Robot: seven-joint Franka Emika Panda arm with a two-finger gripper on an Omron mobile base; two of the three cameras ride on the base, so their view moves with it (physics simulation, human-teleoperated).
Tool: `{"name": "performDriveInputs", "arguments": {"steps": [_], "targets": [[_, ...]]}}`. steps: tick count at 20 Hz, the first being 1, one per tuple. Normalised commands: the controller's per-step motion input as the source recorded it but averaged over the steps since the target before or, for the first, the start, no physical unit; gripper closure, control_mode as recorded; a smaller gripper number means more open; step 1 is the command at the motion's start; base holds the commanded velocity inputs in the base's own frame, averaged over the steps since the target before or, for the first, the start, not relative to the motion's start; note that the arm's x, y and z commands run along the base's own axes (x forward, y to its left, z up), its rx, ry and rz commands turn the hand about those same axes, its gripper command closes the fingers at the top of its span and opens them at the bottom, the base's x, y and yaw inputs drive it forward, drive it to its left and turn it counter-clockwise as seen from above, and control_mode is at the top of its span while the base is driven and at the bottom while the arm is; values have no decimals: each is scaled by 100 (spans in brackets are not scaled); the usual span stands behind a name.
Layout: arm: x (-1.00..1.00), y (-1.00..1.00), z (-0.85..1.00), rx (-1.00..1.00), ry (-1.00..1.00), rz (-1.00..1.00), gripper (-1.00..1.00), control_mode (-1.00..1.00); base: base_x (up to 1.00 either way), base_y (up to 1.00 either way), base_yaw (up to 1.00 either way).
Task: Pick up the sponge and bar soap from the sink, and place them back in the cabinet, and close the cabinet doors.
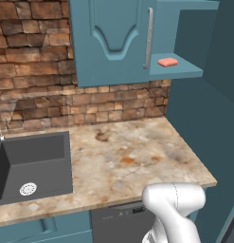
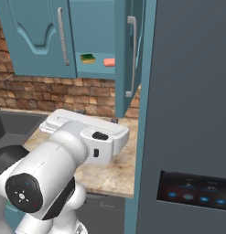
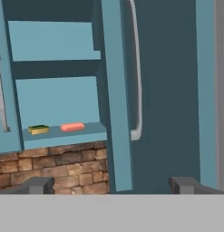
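Note:
The sponge (image 3: 38, 129) (image 2: 88, 58) and the bar soap (image 3: 72, 127) (image 2: 109, 62) (image 1: 167, 62) lie side by side on the lower shelf (image 3: 63, 134) of the cabinet (image 1: 184, 71). Of the cabinet doors, the left one (image 1: 111, 38) is shut. The right one (image 2: 126, 59) (image 3: 115, 90) stands swung out, edge-on, with its silver handle (image 3: 138, 77) showing. My gripper (image 3: 112, 186) is open and holds nothing. It sits back from the cabinet, a little above the lower shelf's height, looking at the open door's edge. The sink (image 1: 38, 161) lies at the lower left.
A marble counter (image 1: 132, 156) runs under the cabinet, backed by a brick wall (image 1: 38, 76). A tall dark grey appliance front (image 2: 187, 114) stands close on the right, just beyond the open door. The white drain (image 1: 28, 189) sits in the sink's floor.

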Motion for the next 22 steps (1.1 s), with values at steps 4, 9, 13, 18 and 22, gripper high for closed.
{"name": "performDriveInputs", "arguments": {"steps": [4, 9, 13, 18, 22], "targets": [[18, 0, -14, 0, -4, -4, -100, -100, 0, 0, 0], [24, 0, -9, 0, -5, -2, -100, -100, 0, 0, 0], [13, 0, -6, 0, -5, 0, -100, -100, 0, 0, 0], [12, 0, -6, 0, -5, 0, -100, -100, 0, 0, 0], [18, 0, -7, 0, -4, 0, -100, -100, 0, 0, 0]]}}
